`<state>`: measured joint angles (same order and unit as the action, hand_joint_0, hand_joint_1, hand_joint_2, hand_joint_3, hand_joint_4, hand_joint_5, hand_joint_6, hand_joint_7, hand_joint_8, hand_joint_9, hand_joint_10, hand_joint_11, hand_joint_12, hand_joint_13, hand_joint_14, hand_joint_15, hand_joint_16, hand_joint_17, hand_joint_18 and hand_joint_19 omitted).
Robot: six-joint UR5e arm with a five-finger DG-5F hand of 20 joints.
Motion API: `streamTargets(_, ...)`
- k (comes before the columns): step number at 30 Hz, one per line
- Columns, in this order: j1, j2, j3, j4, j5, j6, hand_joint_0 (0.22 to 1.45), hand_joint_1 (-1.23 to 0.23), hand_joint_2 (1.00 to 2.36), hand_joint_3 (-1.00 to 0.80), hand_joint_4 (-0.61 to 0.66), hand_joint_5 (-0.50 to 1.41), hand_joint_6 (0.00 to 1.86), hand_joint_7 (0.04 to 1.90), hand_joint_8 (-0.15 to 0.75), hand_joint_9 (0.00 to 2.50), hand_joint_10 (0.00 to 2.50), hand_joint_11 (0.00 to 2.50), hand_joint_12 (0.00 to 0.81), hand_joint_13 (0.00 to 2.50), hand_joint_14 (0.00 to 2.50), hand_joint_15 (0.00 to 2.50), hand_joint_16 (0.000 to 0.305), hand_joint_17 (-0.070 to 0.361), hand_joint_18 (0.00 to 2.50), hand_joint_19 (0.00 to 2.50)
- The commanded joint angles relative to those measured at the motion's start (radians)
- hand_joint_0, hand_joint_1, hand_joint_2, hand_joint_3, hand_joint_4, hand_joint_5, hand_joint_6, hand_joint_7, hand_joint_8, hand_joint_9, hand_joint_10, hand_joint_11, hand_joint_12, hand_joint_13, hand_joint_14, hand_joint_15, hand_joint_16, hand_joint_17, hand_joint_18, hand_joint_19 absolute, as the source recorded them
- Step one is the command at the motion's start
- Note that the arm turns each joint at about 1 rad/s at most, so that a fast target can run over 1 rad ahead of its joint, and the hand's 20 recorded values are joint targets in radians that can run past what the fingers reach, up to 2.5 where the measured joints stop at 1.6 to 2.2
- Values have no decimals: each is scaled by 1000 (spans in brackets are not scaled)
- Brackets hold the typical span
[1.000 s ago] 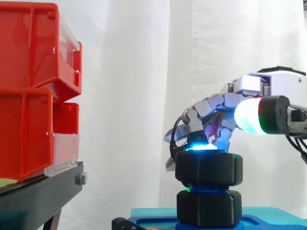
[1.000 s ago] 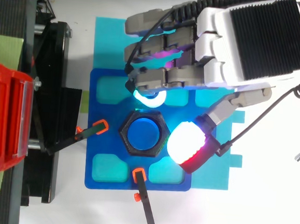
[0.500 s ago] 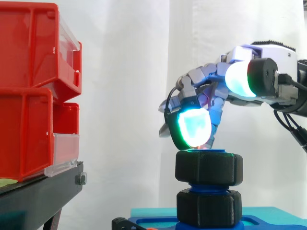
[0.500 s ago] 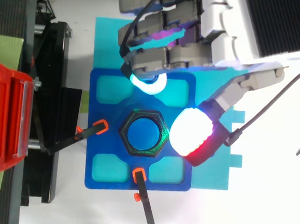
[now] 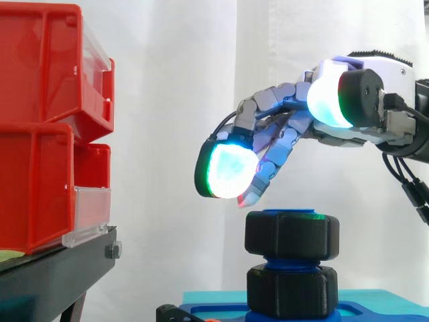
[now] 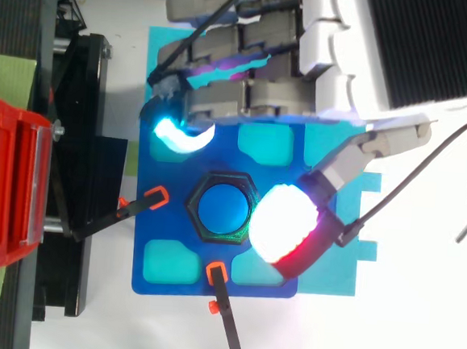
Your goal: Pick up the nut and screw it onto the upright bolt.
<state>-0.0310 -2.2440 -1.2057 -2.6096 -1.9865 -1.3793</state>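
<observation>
Hand: the hand (image 5: 289, 126) reached in from the right of the side view and hung above the nut, its fingers loosely bent and spread apart, holding nothing.
Fingertips: one pad (image 5: 226, 171) glowed white and green beyond the nut on the stand's side. The lowest fingertip hung just over the nut's top with a clear gap.
Thumb: the thumb pad (image 6: 282, 227) glowed white with a red rim. From above it overlapped the nut's edge away from the stand, while the side view showed it well above the nut.
Nut: the black hexagonal nut (image 5: 291, 235) sat threaded near the top of the bolt, level, untouched by the hand.
Bolt: the blue bolt (image 6: 221, 208) stood upright at the centre of the plate, its round top showing inside the nut.
Lower piece: a second black hexagonal piece (image 5: 291, 290) sat on the bolt below the nut, with blue thread showing between the two.
Plate: the blue plate (image 6: 185, 280) with teal pockets lay on a teal mat (image 6: 330, 281).
Clamps: one orange-tipped clamp (image 6: 157, 194) sat at the plate's edge toward the stand, another (image 6: 216, 272) at the plate's lower edge in the top view.
Bins: red bins (image 5: 47, 134) were stacked on the black stand (image 5: 60, 268) beside the plate.
Backdrop: a white curtain (image 5: 174, 100).
</observation>
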Motion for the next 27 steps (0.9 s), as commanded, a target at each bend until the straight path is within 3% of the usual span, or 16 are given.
streamTargets(1, 19, 1, -15, 33, 18, 14, 501, -80, 1000, -500, 244, -87, 503, 759, 232, 956, 0, 0, 269, 553, 0, 0, 30, 68, 285, 43)
streamTargets(12, 48, 0, -15, 14, 43, 8, 499, -67, 1000, -500, 228, -96, 502, 716, 224, 879, 0, 0, 279, 491, 0, 0, 32, 71, 210, 11)
streamTargets(19, 57, -3, -15, 11, 46, 3, 501, -65, 1000, -500, 230, -98, 502, 719, 228, 859, 0, 0, 281, 476, 0, 0, 32, 72, 188, 7)
streamTargets(23, 59, -37, -15, 16, 46, 9, 503, -64, 1000, -500, 230, -99, 502, 725, 230, 853, 0, 0, 282, 474, 0, 0, 32, 72, 185, 0)
streamTargets(27, 59, -37, -15, 22, 46, 23, 504, -65, 1000, -500, 233, -97, 503, 748, 230, 846, 0, 0, 282, 473, 0, 0, 32, 72, 184, 5)
